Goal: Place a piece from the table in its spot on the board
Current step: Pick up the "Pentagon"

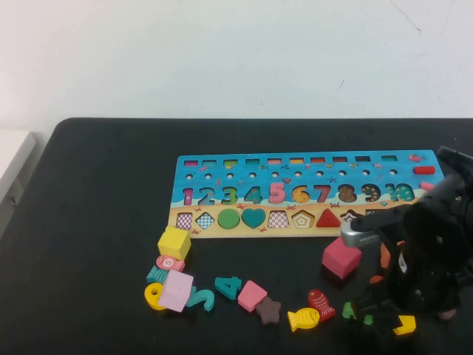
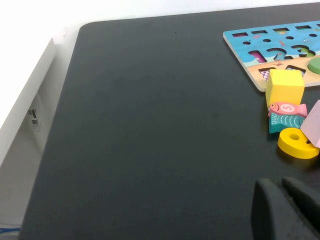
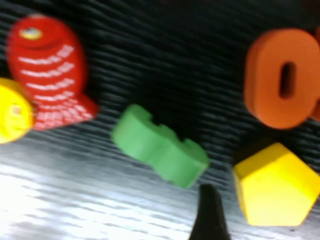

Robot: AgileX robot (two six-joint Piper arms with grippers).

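Observation:
The yellow pentagon piece (image 3: 277,186) lies flat on the black table (image 1: 103,222), near the front right; in the high view only its edge (image 1: 405,325) shows below my right arm. My right gripper (image 1: 395,310) is low over it and open. One dark fingertip (image 3: 209,216) stands just beside the pentagon, between it and a green piece (image 3: 159,146); the other finger is out of view. The board (image 1: 310,181) lies further back, its pentagon slot (image 1: 302,219) empty. My left gripper (image 2: 286,207) is shut and empty above bare table at the left.
Near the pentagon are an orange number (image 3: 282,75), a red fish (image 1: 321,303), a yellow fish (image 1: 303,319) and a pink cube (image 1: 341,257). A yellow cube (image 1: 174,242), numbers, a star and pink blocks lie front left of the board.

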